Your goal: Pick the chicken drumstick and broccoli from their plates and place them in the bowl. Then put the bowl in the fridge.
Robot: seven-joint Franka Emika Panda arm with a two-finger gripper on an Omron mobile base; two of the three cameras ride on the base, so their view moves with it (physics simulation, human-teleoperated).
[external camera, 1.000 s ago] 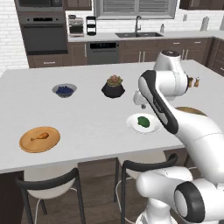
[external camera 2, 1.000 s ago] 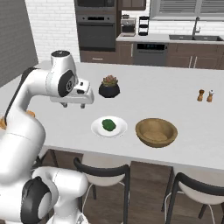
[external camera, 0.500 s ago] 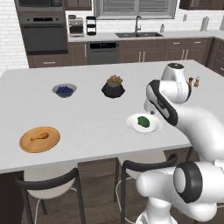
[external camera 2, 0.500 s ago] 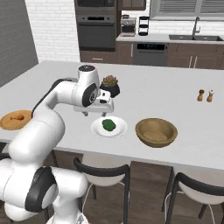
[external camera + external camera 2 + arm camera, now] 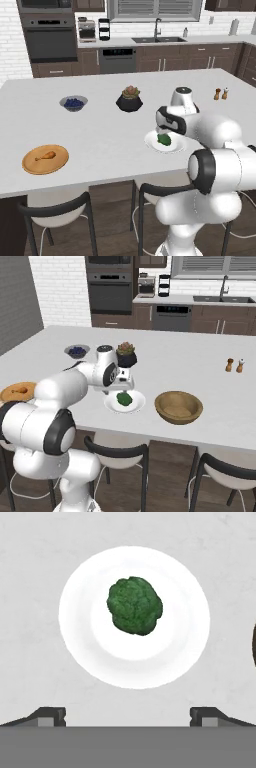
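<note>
Change: arm has moved a short way; hand [image 5: 127, 714] now hangs over the white plate [image 5: 80, 642], fingers spread wide, nothing grasped.

Meaning: judged the approach to a first pick; nothing is in the bowl [image 5: 178, 406] yet.

Broccoli [image 5: 134, 605]: centre of hand view, on the white plate.

Chicken drumstick [image 5: 44, 156]: lower left, on the wooden plate [image 5: 30, 167].

Surroundings: pale table, dark cabinets [image 5: 165, 60] behind.
</note>
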